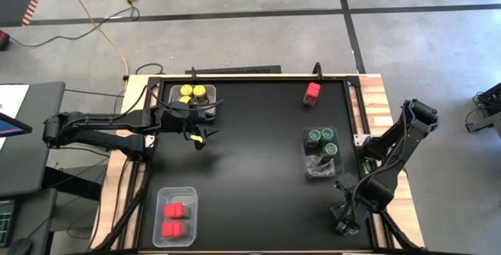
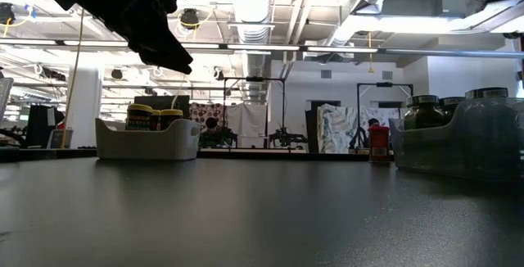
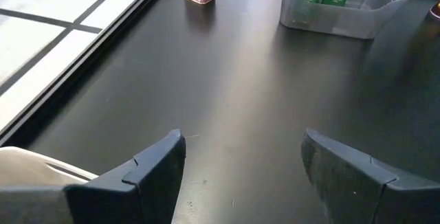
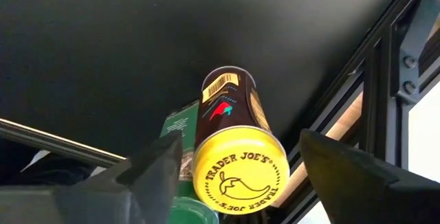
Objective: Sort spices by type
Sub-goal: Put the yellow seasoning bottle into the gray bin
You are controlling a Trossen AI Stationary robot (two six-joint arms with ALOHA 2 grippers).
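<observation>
My right gripper [image 1: 344, 222] points down at the table's near right corner. It is open, with one finger on each side of a dark jar with a yellow lid [image 4: 240, 176]. A small gap shows on both sides. The jar stands upright beside a green-lidded jar [image 4: 187, 214]. My left gripper [image 1: 196, 135] hovers open and empty [image 3: 240, 155] above the table, just near of the bin of yellow-lidded jars [image 1: 193, 98]. A red spice block [image 1: 312, 92] stands alone near the far edge.
A clear bin of green-lidded jars [image 1: 322, 152] sits at the right. A clear bin with red blocks [image 1: 177, 217] sits at the near left. The middle of the black table top [image 1: 250, 161] is bare. A metal frame rail [image 4: 385, 80] runs close beside my right gripper.
</observation>
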